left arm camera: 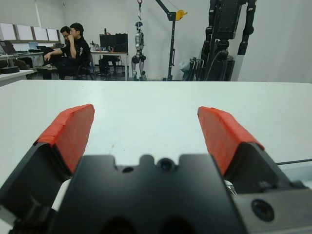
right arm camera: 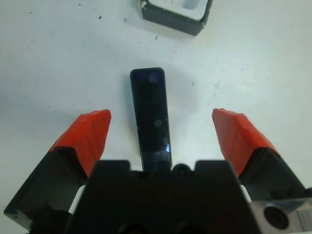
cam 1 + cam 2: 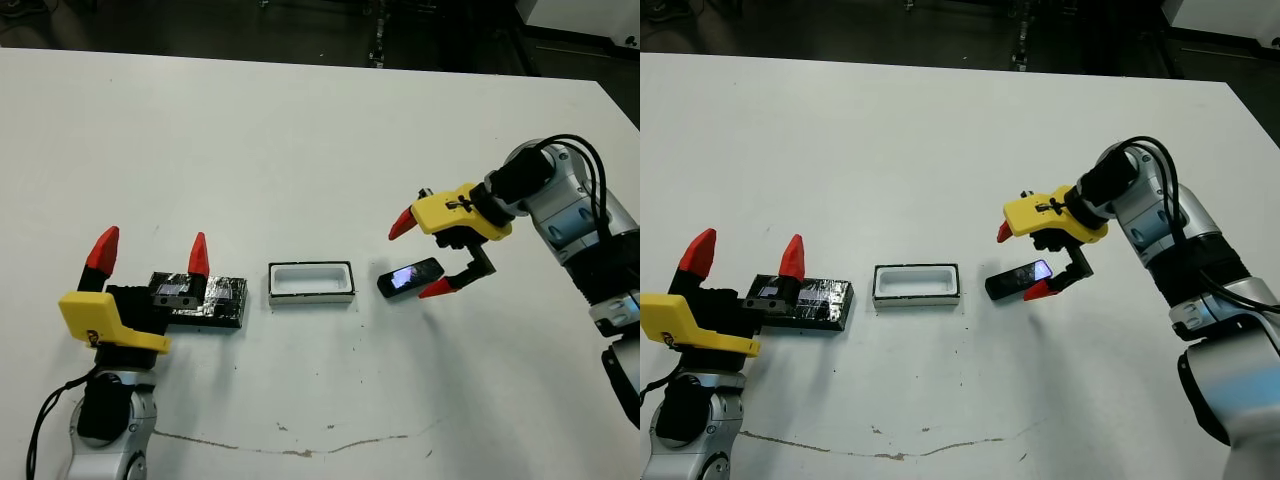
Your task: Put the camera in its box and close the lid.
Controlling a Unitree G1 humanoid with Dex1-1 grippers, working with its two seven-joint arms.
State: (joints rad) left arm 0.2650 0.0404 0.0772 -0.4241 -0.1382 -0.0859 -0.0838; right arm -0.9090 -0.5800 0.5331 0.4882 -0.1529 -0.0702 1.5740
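- The right arm reaches in from the table's right side, elbow bent, its yellow-bodied right gripper [image 3: 425, 257] hanging above the white table [image 3: 300, 130] with the red fingertips pointing toward the robot's left.
- Its jaws are spread wide and grasp nothing; one fingertip sits beyond the small slim black bar-shaped camera [image 3: 410, 277], the other just on its near side.
- The camera lies flat on the table, screen up and catching bluish light, just right of the small shallow white box with a thin black rim [image 3: 311, 283], apart from it.
- The box is uncovered.
- The flat black lid with a crinkly silvery surface [image 3: 200, 297] lies left of the box.
- The left gripper [image 3: 152, 252] stands at the table's near left, red fingertips up, spread and empty, its black body over the lid's left end.
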